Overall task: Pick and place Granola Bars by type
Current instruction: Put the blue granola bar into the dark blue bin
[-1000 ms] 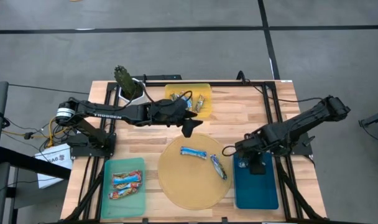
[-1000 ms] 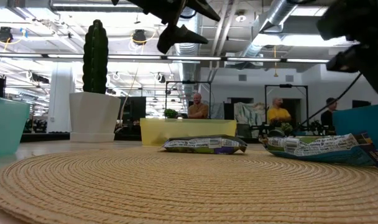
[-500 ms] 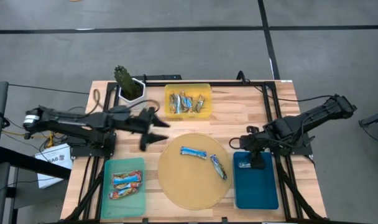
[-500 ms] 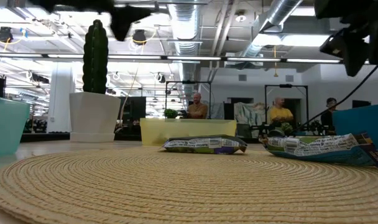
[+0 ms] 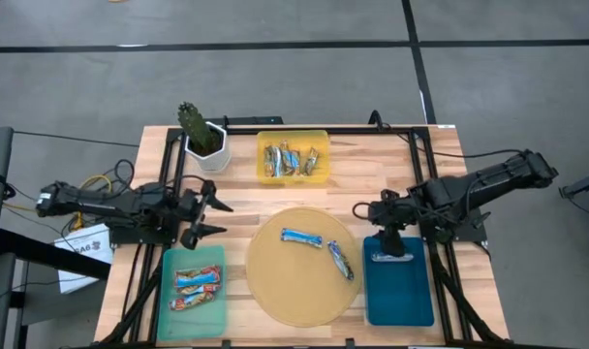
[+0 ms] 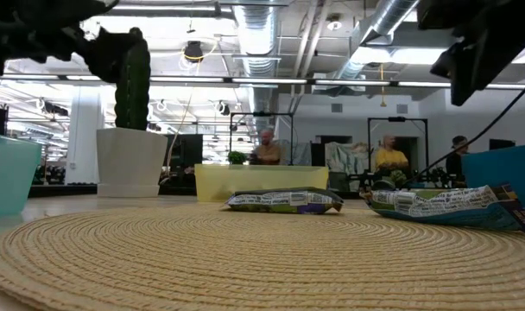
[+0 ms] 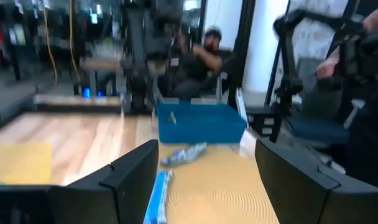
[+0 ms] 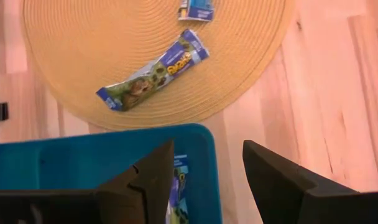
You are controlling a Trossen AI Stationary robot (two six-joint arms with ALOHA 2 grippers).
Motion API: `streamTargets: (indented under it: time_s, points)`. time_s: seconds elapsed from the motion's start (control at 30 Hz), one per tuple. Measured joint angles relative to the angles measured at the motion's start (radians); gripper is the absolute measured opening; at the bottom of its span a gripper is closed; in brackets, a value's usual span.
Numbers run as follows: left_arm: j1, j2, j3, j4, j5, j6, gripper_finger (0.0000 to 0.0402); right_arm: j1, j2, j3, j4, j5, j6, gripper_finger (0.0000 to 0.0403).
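Note:
Two Granola Bars in blue-white wrappers lie flat on the round woven mat. Several more fill the yellow tray, some lie in the teal tray, and one lies in the blue tray. My right gripper hangs open and empty above the blue tray's far end, pointing steeply down over that bar. My left gripper is open and empty, level, over the table's left part just beyond the teal tray.
A potted cactus stands at the far left, next to the yellow tray. Bare wood shows between the mat and the yellow tray. In the low view people sit in the room behind the table.
My left gripper has drawn back from beside the yellow tray toward the table's left edge, sinking and rolling as it went, still open. My right gripper has lifted a little off the blue tray, uncovering the bar that lies there.

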State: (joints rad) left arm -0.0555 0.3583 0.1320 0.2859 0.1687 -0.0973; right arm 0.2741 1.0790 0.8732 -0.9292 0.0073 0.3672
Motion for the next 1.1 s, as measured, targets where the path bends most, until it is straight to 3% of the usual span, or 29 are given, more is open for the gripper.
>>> streamTargets:
  time_s: [0.33,0.7,1.1]
  points:
    - [0.000,-0.202,-0.120,0.000,-0.072,0.004,0.0261,-0.068,0.000,0.000,0.025,-0.005,0.000,0.0176]
    - [0.000,-0.350,-0.122,-0.212,-0.174,0.025,0.0261,-0.112,0.000,0.000,0.159,-0.007,-0.016,0.0173]
    - [0.000,-0.352,-0.123,-0.251,-0.181,-0.029,0.0261,-0.170,0.073,0.029,0.305,0.046,-0.026,0.0162]
